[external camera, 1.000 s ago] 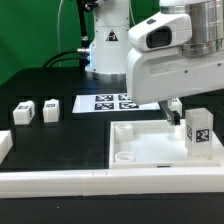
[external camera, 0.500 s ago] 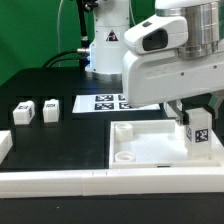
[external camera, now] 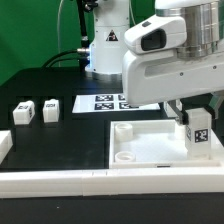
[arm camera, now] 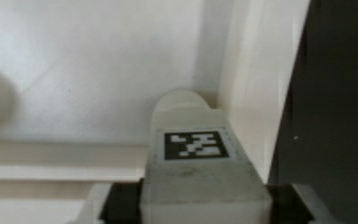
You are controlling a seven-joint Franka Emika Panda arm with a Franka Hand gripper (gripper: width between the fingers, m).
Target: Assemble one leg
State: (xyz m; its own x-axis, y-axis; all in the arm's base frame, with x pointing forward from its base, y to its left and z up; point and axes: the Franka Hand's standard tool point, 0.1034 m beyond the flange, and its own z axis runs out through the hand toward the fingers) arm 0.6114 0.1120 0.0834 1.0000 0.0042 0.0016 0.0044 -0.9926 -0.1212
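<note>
A leg, a small white block with a square tag on its face, stands upright on the large white tray-like piece near the corner at the exterior view's right. My gripper comes down over its top and is shut on it. In the wrist view the leg fills the space between the two dark pads, which press on both its sides, and the gripper sits at its upper end. Beneath it lies the tray's white floor.
Two more tagged legs lie on the black table at the exterior view's left, with another white part at the edge. The marker board lies behind the tray. A long white rail runs along the front.
The arm has stayed over the standing leg, and the jaws have closed on it. Nothing has moved in the last half second.
</note>
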